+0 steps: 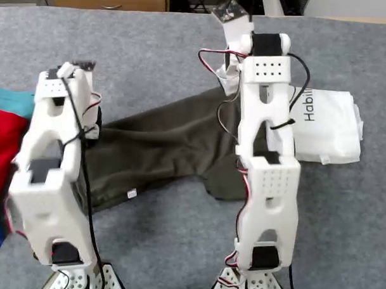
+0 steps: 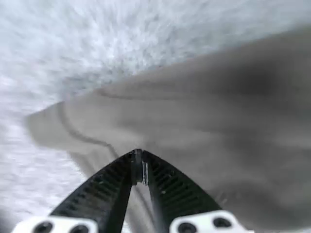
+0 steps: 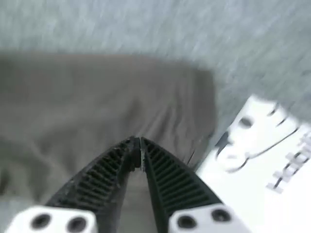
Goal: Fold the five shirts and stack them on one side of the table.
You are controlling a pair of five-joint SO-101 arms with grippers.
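The left gripper [image 2: 138, 156] and right gripper [image 3: 137, 144] are pressed together, seemingly pinching the olive shirt [image 1: 161, 150].

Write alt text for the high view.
A dark olive shirt lies spread on the grey table beneath two white arms. A folded white shirt sits beside the right arm, red and teal cloth beside the left arm.
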